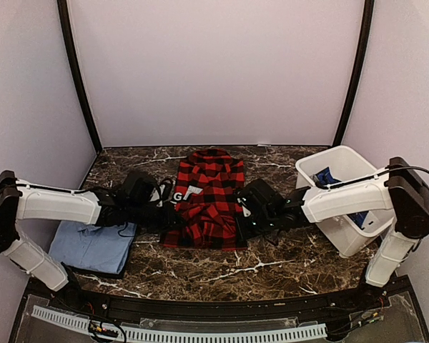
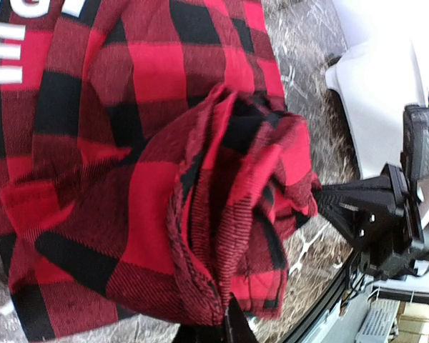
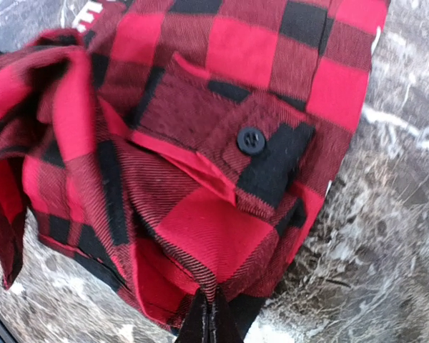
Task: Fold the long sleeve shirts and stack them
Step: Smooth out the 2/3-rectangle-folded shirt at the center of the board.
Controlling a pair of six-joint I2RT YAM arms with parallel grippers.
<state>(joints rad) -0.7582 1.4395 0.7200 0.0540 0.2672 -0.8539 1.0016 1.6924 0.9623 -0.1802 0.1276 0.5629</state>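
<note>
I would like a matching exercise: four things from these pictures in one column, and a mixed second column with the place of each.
Things:
1. checked shirt
2. light blue shirt
3. white bin
4. dark blue shirt

Places:
a. inside the bin
b. at the right
c. at the left, near edge
d. in the middle

Pairs: 1-d, 2-c, 3-b, 4-a

This looks like a robotics lab cell; plain pale panels [image 1: 214, 71] set between black frame posts [image 1: 77, 78] wall in a marble-patterned table [image 1: 272, 264]. A slotted cable duct [image 1: 200, 334] and loose wiring [image 1: 104, 330] run along its near edge.
</note>
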